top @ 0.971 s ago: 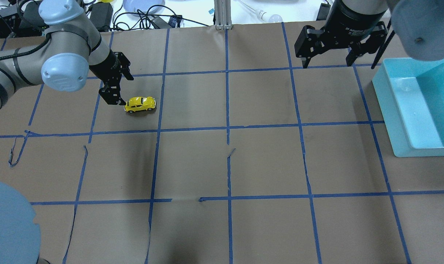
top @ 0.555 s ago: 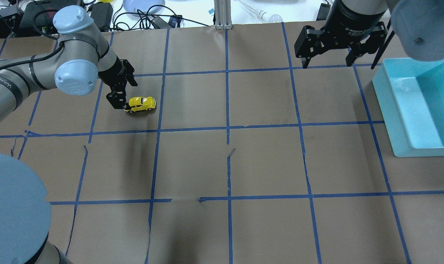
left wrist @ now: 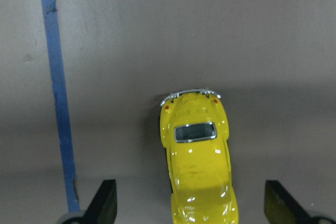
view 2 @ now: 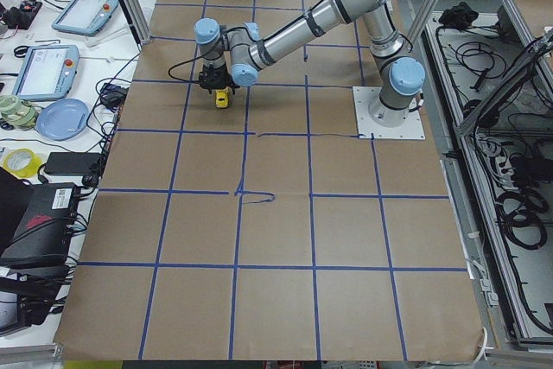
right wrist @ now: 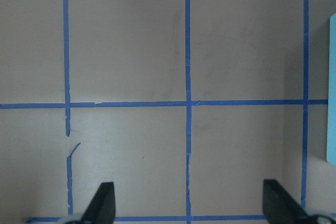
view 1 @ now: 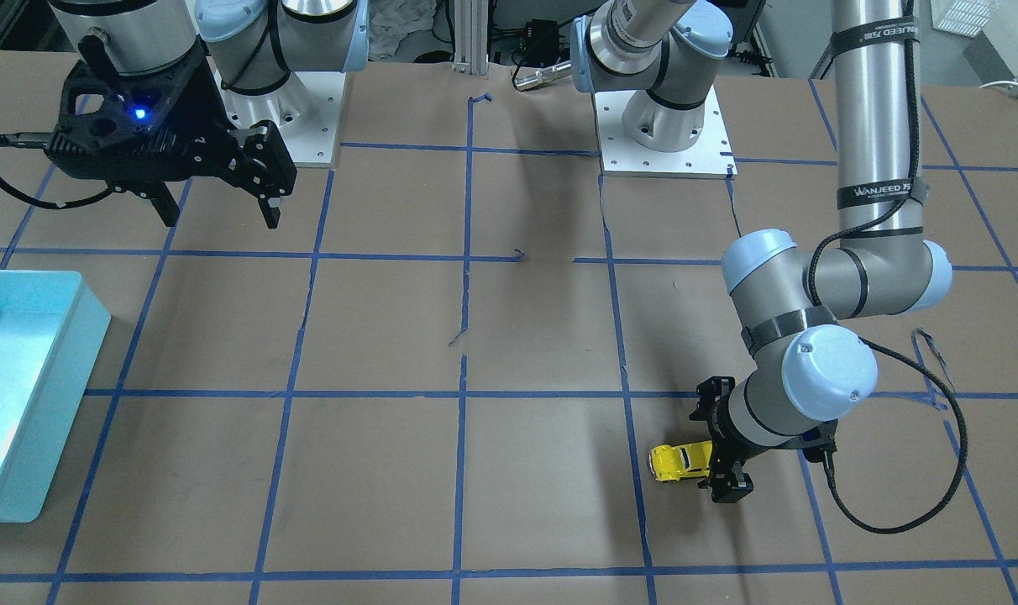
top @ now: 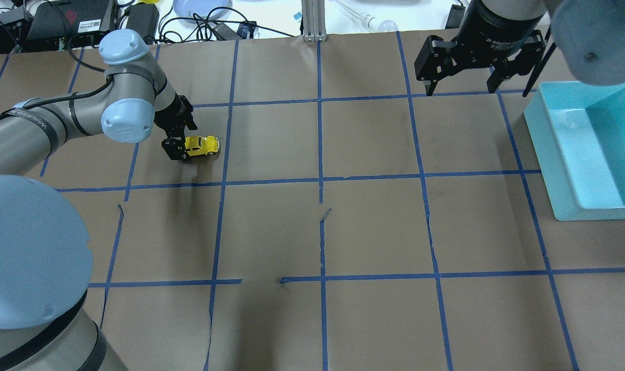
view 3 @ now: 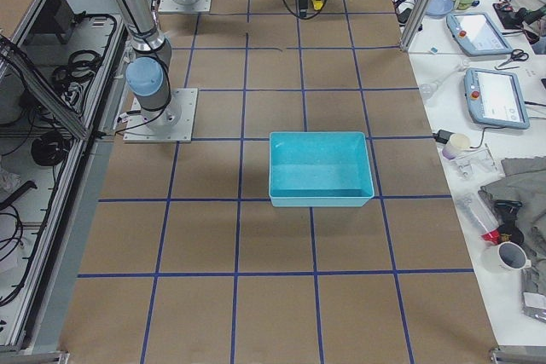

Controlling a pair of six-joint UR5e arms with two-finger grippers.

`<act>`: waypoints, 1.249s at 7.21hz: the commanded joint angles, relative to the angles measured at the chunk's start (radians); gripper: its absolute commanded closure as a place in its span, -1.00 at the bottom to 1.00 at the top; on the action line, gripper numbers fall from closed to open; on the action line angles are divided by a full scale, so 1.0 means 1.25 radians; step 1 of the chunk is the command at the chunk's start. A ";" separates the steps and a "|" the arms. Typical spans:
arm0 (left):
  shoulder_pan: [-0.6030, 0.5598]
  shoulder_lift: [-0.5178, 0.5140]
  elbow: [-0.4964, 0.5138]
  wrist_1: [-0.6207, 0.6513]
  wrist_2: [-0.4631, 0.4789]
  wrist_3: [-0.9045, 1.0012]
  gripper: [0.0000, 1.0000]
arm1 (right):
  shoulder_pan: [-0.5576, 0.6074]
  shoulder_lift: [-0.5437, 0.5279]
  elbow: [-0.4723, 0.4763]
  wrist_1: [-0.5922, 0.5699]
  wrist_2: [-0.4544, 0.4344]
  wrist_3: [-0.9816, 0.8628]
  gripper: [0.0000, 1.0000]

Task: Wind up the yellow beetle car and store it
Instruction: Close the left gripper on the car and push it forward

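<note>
The worktop (top: 374,232) is covered with brown paper, and blue tape lines (top: 320,154) divide it into squares. A light blue bin (top: 549,149) stands on it, on the robot's right side, with its open side up.

The right gripper (top: 461,86) hangs above the worktop near the bin, just beside the bin's corner that is nearest the robot's base. Its two fingers are spread wide and nothing is between them. In the right wrist view only taped paper lies under it, and the edge of the bin shows at the side.

The left gripper (top: 182,141) is well apart from the bin, on the other half of the worktop, and it is low over the paper. Its fingers (left wrist: 105,205) are spread apart, one on each side of the yellow beetle car (left wrist: 197,171). In the left wrist view bare paper is visible between each finger and the car body, so they do not pinch it.

The yellow beetle car stands on its wheels on the worktop, far from the bin, inside one taped square. One end of it is between the left fingers; the end with the silver bumper points away from that gripper.
</note>
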 commanded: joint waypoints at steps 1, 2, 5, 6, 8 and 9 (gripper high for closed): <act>0.000 -0.012 0.002 0.001 0.005 -0.036 -0.44 | 0.001 0.000 0.000 0.000 0.001 -0.001 -1.00; 0.000 -0.013 0.002 0.003 0.003 -0.038 0.05 | 0.000 0.000 0.000 0.000 0.000 -0.001 -1.00; 0.000 -0.005 0.020 0.021 -0.053 -0.038 1.00 | 0.001 0.000 0.000 0.000 0.001 0.001 -1.00; -0.001 0.004 0.027 0.020 -0.066 -0.042 1.00 | 0.002 0.000 0.000 0.000 0.001 0.002 -1.00; -0.033 0.006 0.020 0.009 -0.074 -0.034 1.00 | 0.001 0.000 0.000 -0.001 0.001 0.001 -1.00; -0.051 0.000 0.015 -0.001 -0.070 -0.029 1.00 | 0.001 0.001 0.000 -0.001 0.000 0.001 -1.00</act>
